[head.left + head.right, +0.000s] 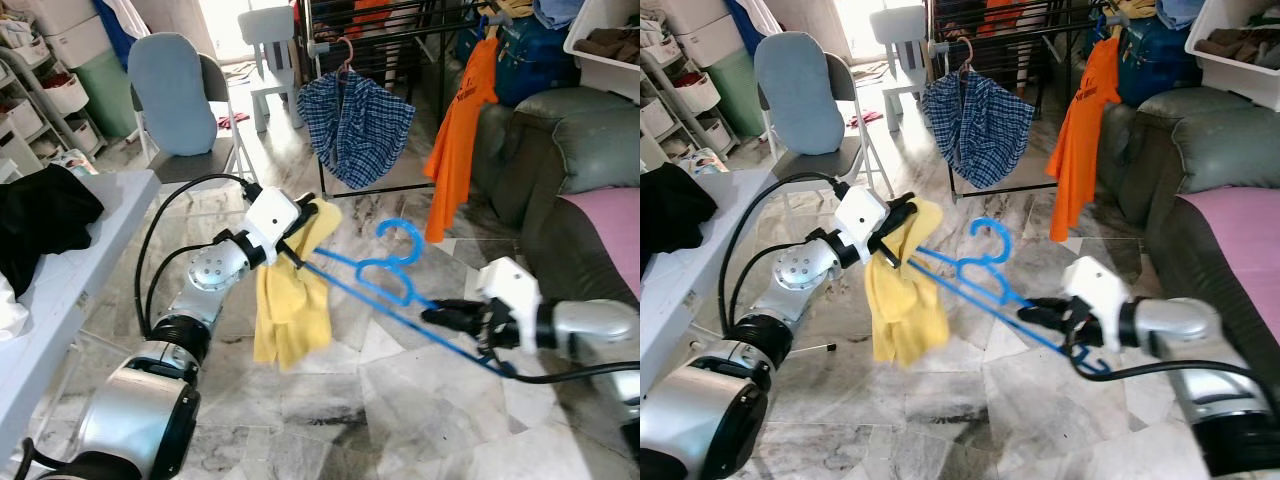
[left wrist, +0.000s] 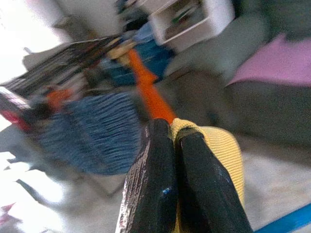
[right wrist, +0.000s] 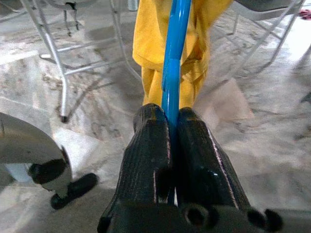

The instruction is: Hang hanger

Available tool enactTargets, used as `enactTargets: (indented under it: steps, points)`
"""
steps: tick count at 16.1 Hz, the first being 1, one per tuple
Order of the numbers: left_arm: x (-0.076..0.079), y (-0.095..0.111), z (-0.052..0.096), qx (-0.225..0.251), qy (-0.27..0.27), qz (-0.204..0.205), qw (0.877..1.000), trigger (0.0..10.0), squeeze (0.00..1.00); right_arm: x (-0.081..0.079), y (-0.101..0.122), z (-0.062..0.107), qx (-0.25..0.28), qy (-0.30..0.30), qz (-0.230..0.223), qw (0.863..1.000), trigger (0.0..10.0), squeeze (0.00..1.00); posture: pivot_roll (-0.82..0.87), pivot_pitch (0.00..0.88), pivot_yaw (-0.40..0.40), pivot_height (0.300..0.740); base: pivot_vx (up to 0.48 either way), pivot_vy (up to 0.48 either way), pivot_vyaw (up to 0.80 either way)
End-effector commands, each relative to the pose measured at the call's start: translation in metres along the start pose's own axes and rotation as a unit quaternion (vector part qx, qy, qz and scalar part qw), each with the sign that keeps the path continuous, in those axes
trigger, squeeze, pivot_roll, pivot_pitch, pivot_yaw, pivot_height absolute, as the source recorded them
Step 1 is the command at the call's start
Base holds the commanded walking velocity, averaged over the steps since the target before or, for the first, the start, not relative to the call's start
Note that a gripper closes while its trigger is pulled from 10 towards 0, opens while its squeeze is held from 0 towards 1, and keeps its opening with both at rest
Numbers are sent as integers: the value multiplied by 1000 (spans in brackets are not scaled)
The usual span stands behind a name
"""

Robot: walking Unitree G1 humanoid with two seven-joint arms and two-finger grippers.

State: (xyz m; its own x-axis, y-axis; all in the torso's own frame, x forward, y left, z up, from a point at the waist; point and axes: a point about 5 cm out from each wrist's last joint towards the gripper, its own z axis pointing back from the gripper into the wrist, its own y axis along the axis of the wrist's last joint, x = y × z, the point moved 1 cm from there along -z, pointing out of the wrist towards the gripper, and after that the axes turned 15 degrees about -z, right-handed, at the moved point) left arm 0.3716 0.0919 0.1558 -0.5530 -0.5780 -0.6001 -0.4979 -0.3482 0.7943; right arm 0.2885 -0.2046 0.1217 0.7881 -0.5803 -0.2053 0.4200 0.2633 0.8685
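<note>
While the drying rack [image 1: 400,30] stands well ahead across the marble floor [image 1: 400,400], with a checked garment [image 1: 352,120] on a pink hanger and an orange shirt [image 1: 462,130] already hung from its rails, the step in hand is judged to be getting the yellow garment onto the hanger, and the load should be kept level and clear of the floor until a rail is within reach. A grey sofa [image 1: 560,150] lies along the robot's right side and a folding chair [image 1: 185,100] along its left; judged from this layout, the approach should run between them. The blue hanger [image 1: 395,270] is held in mid-air between the two arms, its hook pointing up and toward the rack, with the yellow garment [image 1: 290,300] draped from its left end and hanging freely. The left gripper [image 1: 298,242] is pressed together on the yellow cloth at that end, its black fingers [image 2: 165,184] touching with fabric pinched between them. The right gripper [image 1: 462,318] pinches the hanger's thin blue bar at the opposite end, fingers [image 3: 155,160] closed on either side of it. To perform the step well, keep both pinches firm while easing the hanger into the garment, since the bar is thin and could twist or slip. Afterwards, raise the hook above the chosen rail before lowering it on, and select a gap between the garments already there.
</note>
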Motion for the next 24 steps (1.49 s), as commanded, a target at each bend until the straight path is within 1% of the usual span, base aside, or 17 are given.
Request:
enactTargets:
  steps: [1,3,4,5,6,9,11,12,13,14,15,16,17,18,19,22,24]
  points:
    - [-1,13,-6,38,-21,3,999,10000,0,-5,3,-11,-4,16,8,1000,10000,0,-170,0,174,740,0,0,0]
    - [9,31,-14,89,-77,34,992,10000,0,-2,-5,-30,7,-3,-25,1000,10000,0,-161,0,170,740,0,0,0]
    - [6,38,-16,103,-75,15,992,10000,0,5,-11,-37,5,-44,-32,999,10000,0,-159,0,169,740,0,0,0]
    - [4,40,-16,106,-72,12,992,10000,0,7,-13,-38,4,-51,-37,998,10000,0,-158,0,168,740,0,0,0]
    - [-11,41,-16,105,-38,31,993,10000,0,9,-21,-39,-1,-70,-47,996,10000,0,-158,0,166,740,0,0,0]
    - [-35,40,-12,98,17,66,993,10000,0,4,-38,-38,-29,-65,-50,996,10000,0,-161,0,163,740,0,0,0]
    - [-56,41,-7,86,85,60,991,10000,0,14,-46,-35,-22,-110,-75,991,10000,0,-163,0,162,740,0,0,0]
    - [-60,40,-4,80,101,59,990,10000,0,20,-46,-35,-11,-137,-80,987,10000,0,-163,0,162,740,0,0,0]
    - [-62,37,-2,75,109,67,989,10000,0,34,-41,-30,16,-197,-104,975,10000,0,-168,0,163,740,0,0,0]
    - [-61,35,1,72,110,68,989,10000,0,48,-39,-22,40,-248,-141,958,10000,0,-168,0,162,740,0,0,0]
    - [-56,32,3,70,103,65,990,10000,0,65,-33,-8,83,-315,-193,926,10000,0,-167,0,160,740,0,0,0]
    - [-47,29,5,63,92,55,992,10000,0,81,-27,7,129,-367,-257,885,10000,0,-166,0,155,740,0,0,0]
    - [-46,29,5,63,91,52,993,10000,0,83,-26,9,135,-372,-265,879,10000,0,-166,0,153,740,0,0,0]
    - [-36,25,7,55,77,41,995,10000,0,89,-11,14,188,-375,-304,855,10000,0,-166,0,151,740,0,0,0]
    - [-34,24,7,53,74,39,995,10000,0,90,-7,14,198,-375,-309,851,10000,0,-167,0,149,740,0,0,0]
    - [2,21,4,49,22,29,998,10000,0,90,30,3,256,-337,-338,841,10000,0,-168,0,144,740,0,0,0]
    - [21,21,0,48,-9,11,999,10000,0,84,43,-7,270,-306,-348,844,10000,0,-171,0,142,740,0,0,0]
